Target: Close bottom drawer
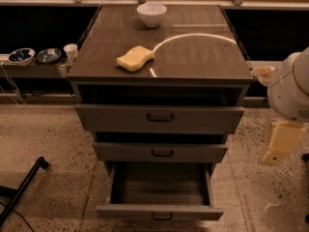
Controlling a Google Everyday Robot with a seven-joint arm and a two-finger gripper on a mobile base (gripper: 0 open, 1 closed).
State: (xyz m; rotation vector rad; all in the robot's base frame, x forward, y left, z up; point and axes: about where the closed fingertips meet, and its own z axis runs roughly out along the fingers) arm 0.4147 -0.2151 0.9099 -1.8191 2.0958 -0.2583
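The bottom drawer [159,211] is the lowest of the cabinet's three. It stands pulled far out toward me, and its inside [159,183] is empty. Its shallow front panel carries a small black handle [161,216] near the frame's lower edge. The middle drawer [161,152] and top drawer [160,118] stick out a little. My gripper [281,143] hangs as a cream piece under the white arm [292,86], right of the cabinet at about middle-drawer height. It is apart from every drawer.
On the cabinet top [193,57] lie a yellow sponge [134,58] and a white bowl [151,14]. A low shelf on the left holds two bowls [21,55] and a cup [70,51]. A black stand leg [24,187] crosses the speckled floor at lower left.
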